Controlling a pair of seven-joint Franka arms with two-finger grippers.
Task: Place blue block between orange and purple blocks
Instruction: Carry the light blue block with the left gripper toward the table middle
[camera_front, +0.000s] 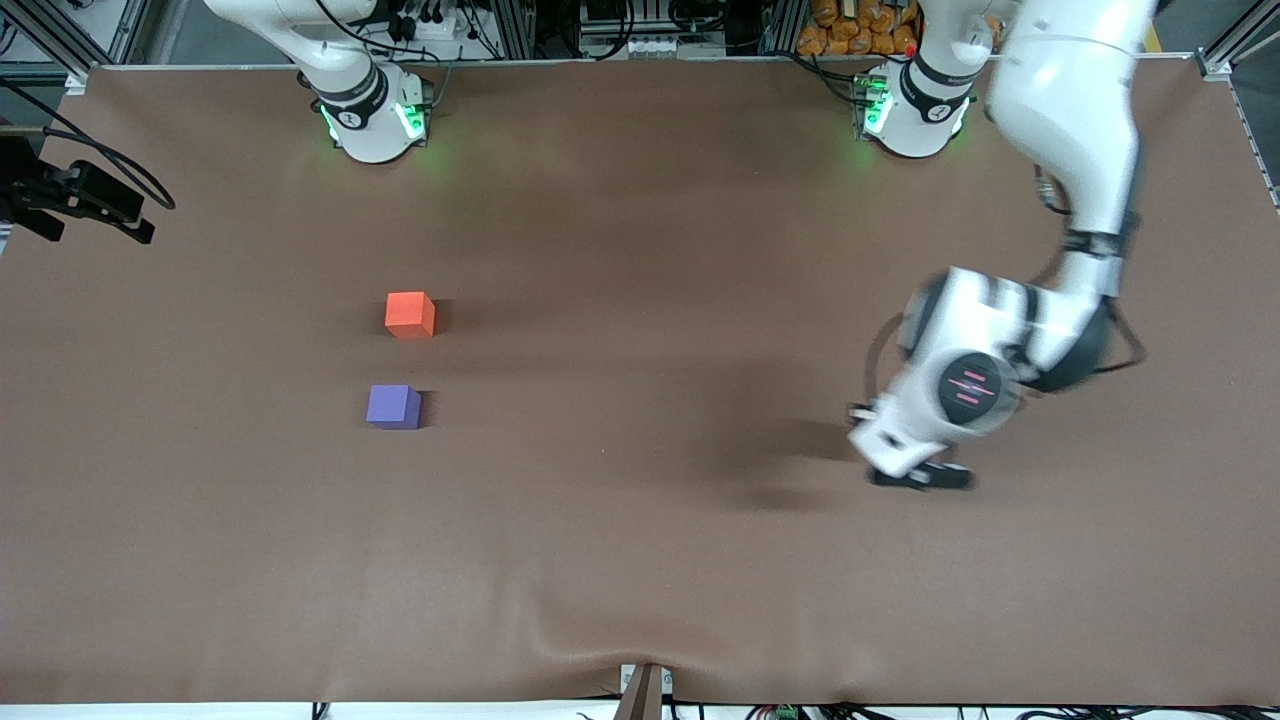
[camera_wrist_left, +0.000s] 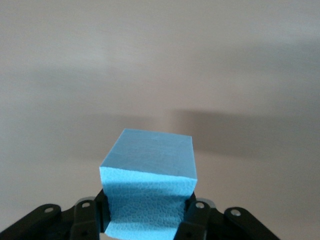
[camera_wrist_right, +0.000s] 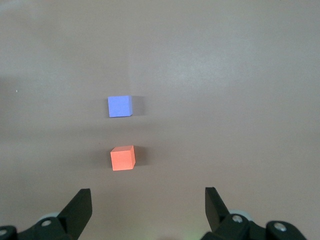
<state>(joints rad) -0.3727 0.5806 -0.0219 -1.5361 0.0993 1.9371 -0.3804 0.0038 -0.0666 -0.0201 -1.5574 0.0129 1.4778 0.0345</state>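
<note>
Between blocks (camera_front: 402, 360): open tabletop (narrow).

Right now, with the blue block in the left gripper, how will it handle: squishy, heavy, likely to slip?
The blue block looks like pebbled foam, so probably light and slightly squashy. The left gripper pinches two flat faces, so slipping seems unlikely. Being a cube, it should sit flat, not roll.

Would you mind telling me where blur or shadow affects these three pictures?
Front view: the left arm's wrist and left gripper are motion-smeared, with a dark shadow on the table beside them. Left wrist view: the blue block is sharp, the background streaked. Right wrist view: sharp.
</note>
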